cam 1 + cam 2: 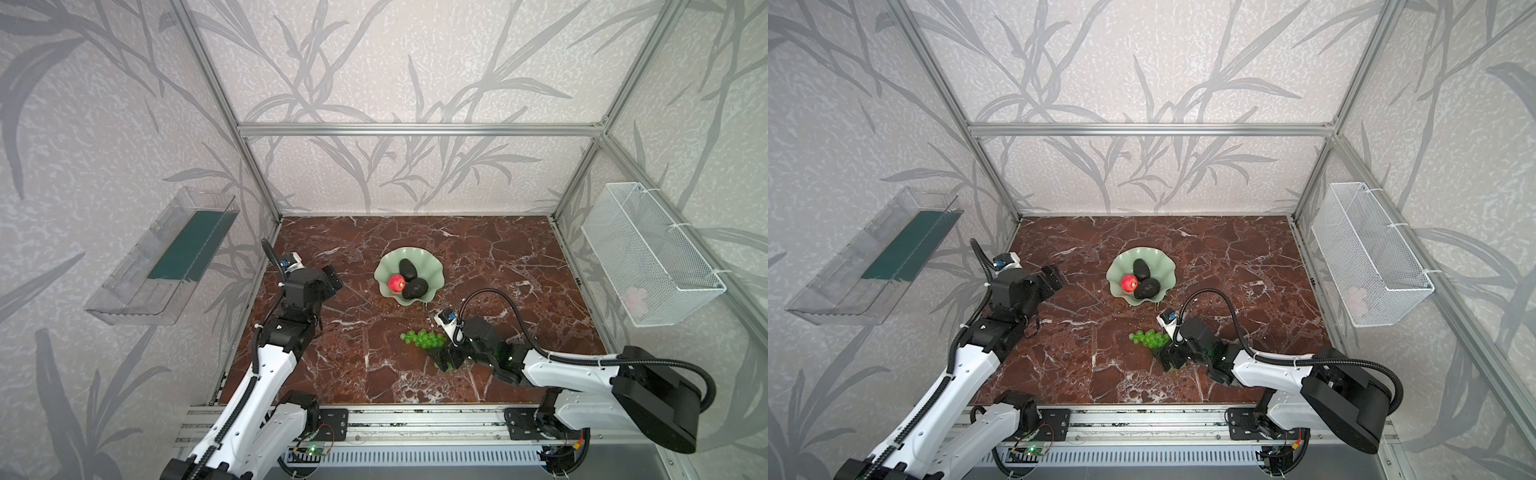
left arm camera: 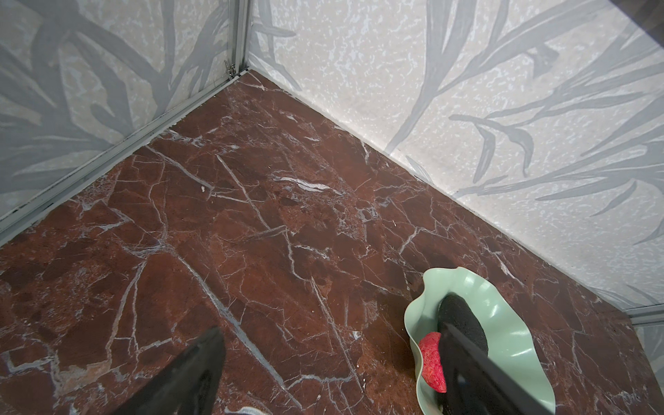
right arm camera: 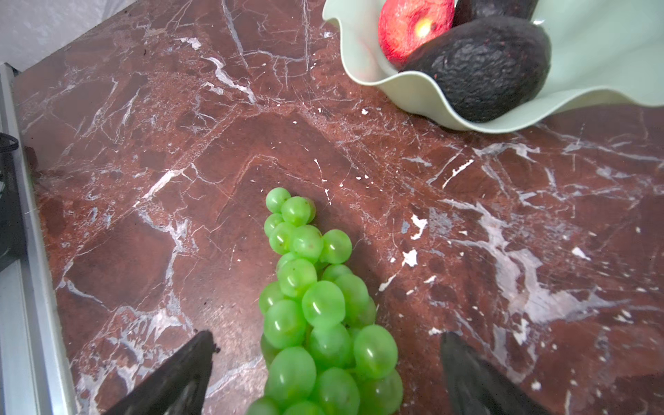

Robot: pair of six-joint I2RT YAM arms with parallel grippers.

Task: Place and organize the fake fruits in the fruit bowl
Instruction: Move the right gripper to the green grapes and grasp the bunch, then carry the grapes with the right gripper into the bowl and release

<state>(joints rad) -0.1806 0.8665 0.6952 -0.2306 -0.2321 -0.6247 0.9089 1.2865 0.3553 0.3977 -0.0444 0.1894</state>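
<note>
Right fingers (image 3: 179, 377) are spread wide on either side of the grapes (image 3: 316, 323), with a gap on each flank and nothing gripped. This is judged to be a straddle set for a pinch across the thick end of the bunch. Left fingers (image 2: 187, 373) are also wide and empty, held left of centre in both top views, presumably clear of the work. The grapes, translucent and glossy, lie on the veined red-brown marble surface (image 1: 498, 257), below the bowl (image 1: 430, 266) in frame. In that scalloped mint bowl the shiny apple (image 1: 396, 283) and two pebbly avocados (image 1: 408, 269) are nested together.
</note>
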